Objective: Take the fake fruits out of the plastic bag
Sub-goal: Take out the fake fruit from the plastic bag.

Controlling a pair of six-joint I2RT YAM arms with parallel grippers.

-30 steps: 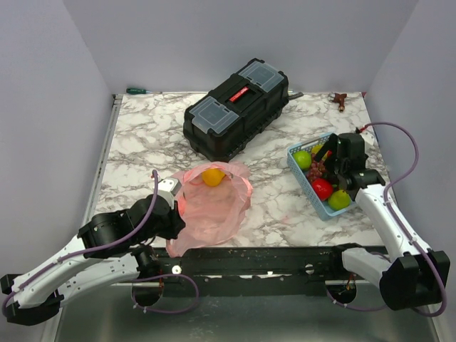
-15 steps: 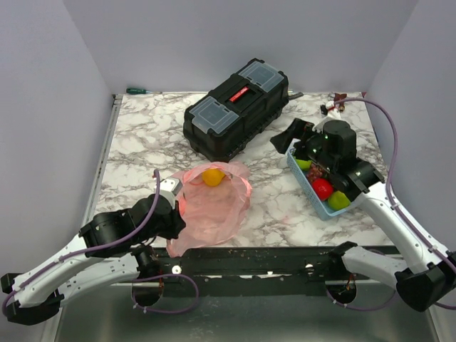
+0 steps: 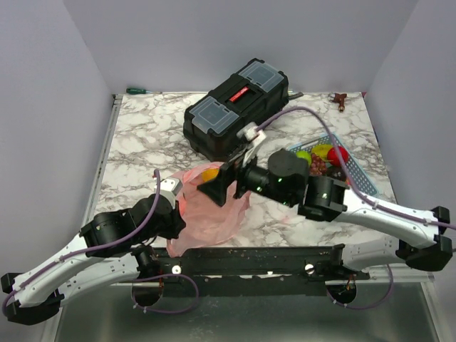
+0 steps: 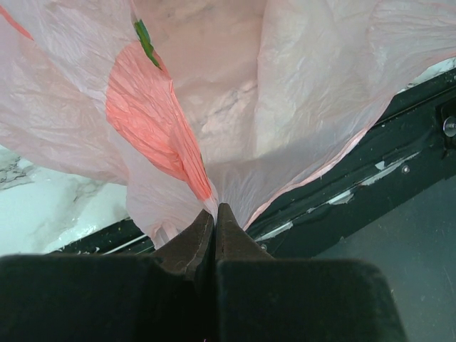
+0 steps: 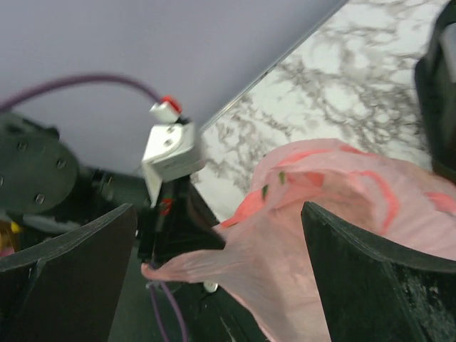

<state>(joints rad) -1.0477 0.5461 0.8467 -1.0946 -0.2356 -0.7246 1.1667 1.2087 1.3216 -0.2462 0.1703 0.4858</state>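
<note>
The pink plastic bag [image 3: 214, 210] lies at the table's near edge with its mouth open. One yellow fake fruit [image 3: 208, 171] shows inside at the far rim. My left gripper [image 3: 175, 208] is shut on the bag's near-left edge, with the film pinched between its tips [image 4: 214, 211]. My right gripper [image 3: 224, 182] is open and empty, hovering over the bag's mouth next to the yellow fruit. Its fingers [image 5: 64, 278] straddle the pink film [image 5: 320, 235]. Green [image 3: 304, 155], yellow and red [image 3: 338, 155] fruits and grapes lie in the blue basket [image 3: 360, 182].
A black toolbox [image 3: 236, 107] stands behind the bag, close to the right arm. A green-handled screwdriver [image 3: 135, 90] and a small brown object [image 3: 340, 100] lie at the far edge. The black rail [image 3: 249, 260] runs along the near edge.
My right arm has swung from the basket leftward to the bag and now hangs open over its mouth. The left gripper and the bag have stayed in place.
</note>
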